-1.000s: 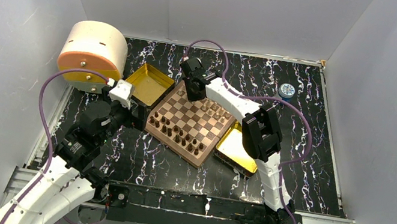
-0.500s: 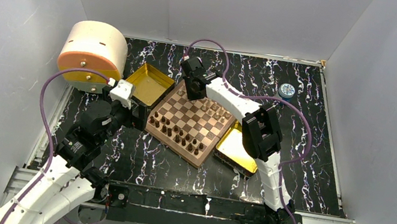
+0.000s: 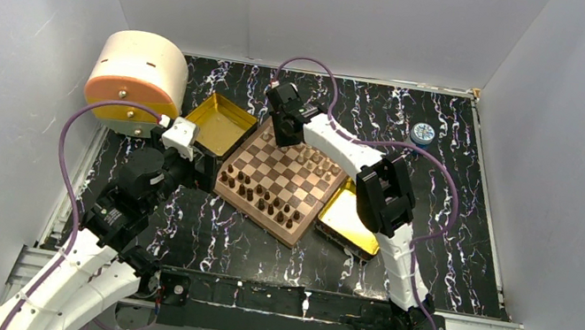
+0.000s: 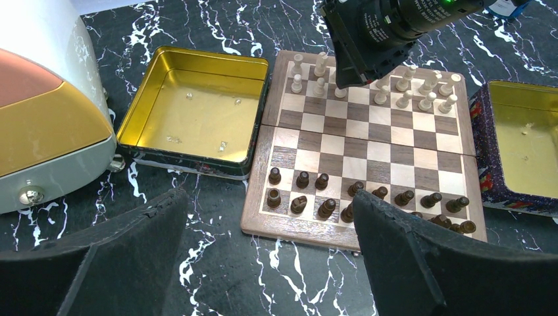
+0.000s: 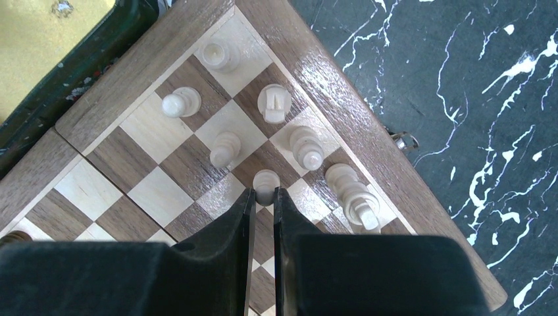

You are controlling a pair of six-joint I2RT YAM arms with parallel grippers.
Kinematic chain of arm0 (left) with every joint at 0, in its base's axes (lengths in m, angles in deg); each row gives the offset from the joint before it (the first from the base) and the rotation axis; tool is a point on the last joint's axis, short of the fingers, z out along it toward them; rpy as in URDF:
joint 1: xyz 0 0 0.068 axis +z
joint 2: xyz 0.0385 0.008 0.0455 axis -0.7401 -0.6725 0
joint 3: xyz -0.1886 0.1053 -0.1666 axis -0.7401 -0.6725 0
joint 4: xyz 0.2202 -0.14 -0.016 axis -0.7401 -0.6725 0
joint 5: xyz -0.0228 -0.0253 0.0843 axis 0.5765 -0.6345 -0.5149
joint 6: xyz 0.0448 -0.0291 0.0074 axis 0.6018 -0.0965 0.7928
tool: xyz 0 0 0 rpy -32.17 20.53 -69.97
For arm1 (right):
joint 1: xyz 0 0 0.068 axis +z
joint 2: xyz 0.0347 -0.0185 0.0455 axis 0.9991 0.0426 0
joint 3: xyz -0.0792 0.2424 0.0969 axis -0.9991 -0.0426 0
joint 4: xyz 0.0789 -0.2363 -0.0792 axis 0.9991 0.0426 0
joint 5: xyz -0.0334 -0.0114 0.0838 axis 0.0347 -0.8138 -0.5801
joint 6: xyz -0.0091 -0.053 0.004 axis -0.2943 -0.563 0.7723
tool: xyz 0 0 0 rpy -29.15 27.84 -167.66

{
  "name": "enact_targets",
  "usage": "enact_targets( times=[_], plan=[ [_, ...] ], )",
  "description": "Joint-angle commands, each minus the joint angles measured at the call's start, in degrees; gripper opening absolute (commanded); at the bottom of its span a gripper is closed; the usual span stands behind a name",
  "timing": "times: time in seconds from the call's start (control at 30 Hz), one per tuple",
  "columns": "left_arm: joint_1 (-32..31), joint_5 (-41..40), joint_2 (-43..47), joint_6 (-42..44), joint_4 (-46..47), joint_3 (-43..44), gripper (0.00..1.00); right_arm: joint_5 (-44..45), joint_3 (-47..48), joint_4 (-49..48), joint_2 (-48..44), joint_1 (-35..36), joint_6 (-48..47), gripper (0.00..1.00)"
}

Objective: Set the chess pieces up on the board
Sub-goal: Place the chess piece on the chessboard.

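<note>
dark chess pieces [image 4: 327, 207] upright in two rows along the board [image 4: 368, 148] edge nearest the arms, light chess pieces [image 4: 428, 101] upright along the far edge. board lying at an angle on the black marbled table [image 3: 461, 211]. one light pawn [image 5: 266, 179] by a far corner, pinched between the tips of the right gripper [image 5: 263, 196], jaws clenched nearly together on it; resting on its square or just lifted, cannot tell. other light pieces close around, none touching it. left gripper [image 4: 270, 263] released, jaws spread wide, hovering high just off the board's near edge. gold tray [image 4: 197, 59] just beside the board's left side, second gold tray [image 4: 526, 89] just beside the right. round cream-and-orange appliance [image 3: 138, 72] beyond the left tray.
</note>
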Motion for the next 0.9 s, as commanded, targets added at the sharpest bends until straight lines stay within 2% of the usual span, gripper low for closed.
enact_targets(
  times=[0.0,0.33,0.6,0.87],
  plan=[
    [0.1,0.0,0.3,0.4,0.4,0.6,0.93,-0.4,2.6,-0.7,1.8,-0.3,0.1,0.20],
    [0.1,0.3,0.2,0.4,0.4,0.6,0.93,-0.6,3.2,0.3,2.5,-0.3,-0.3,0.21],
    [0.1,0.4,0.1,0.3,0.3,0.6,0.93,-1.4,3.6,1.0,2.2,-0.3,0.2,0.32],
    [0.1,0.5,-0.1,0.3,0.4,0.6,0.93,-0.5,5.8,2.6,1.6,-0.3,0.4,0.34]
  ],
)
